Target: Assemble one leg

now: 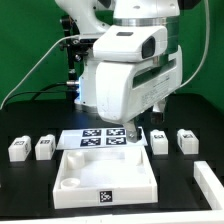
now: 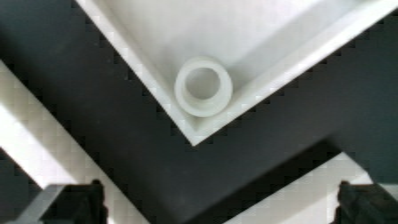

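Note:
The large white square panel (image 1: 105,176) lies at the front of the black table. Several small white legs with marker tags stand in a row behind it: two at the exterior view's left (image 1: 17,149) (image 1: 43,148) and two at its right (image 1: 159,142) (image 1: 186,140). My gripper (image 1: 135,130) hangs above the panel's near right corner, apart from every leg. In the wrist view the panel's corner (image 2: 267,45) with a round socket (image 2: 203,85) lies below the gripper (image 2: 217,206). The fingertips (image 2: 71,205) stand wide apart with nothing between them. No leg shows in the wrist view.
The marker board (image 1: 100,138) lies flat behind the panel, partly under the arm. Another white part (image 1: 210,180) sits at the front right edge of the exterior view. A green backdrop and a dark stand are behind the arm.

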`<action>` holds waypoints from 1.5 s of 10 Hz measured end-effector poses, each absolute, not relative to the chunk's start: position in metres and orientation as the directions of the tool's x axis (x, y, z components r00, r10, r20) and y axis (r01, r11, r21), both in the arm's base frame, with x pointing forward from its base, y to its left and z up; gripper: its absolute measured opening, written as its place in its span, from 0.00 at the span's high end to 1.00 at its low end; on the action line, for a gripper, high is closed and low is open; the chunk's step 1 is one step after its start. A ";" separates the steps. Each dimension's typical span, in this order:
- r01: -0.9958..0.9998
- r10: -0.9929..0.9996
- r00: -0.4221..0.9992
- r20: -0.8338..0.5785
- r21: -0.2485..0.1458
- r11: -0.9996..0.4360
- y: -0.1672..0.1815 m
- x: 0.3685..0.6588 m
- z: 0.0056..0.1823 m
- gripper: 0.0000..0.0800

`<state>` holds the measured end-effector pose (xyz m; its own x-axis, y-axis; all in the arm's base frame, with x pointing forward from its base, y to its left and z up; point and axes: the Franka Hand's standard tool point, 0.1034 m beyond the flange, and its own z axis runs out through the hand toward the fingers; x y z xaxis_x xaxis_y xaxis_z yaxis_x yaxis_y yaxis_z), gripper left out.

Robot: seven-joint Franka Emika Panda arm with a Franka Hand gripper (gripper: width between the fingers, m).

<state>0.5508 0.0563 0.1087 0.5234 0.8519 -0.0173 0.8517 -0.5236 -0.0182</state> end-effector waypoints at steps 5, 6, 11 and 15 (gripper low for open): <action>0.984 0.986 -0.169 -0.005 -0.055 0.168 0.007 0.478 0.091 0.19; 0.981 0.982 -0.187 -0.003 -0.053 0.186 0.005 0.481 0.091 0.19; 0.990 0.995 -0.105 0.003 -0.094 0.104 0.000 0.462 0.075 0.19; 0.991 0.998 -0.063 0.027 -0.112 0.066 -0.010 0.438 0.028 0.19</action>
<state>0.4376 -0.0105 0.0279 -0.0630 0.9976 0.0268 0.9915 0.0657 -0.1125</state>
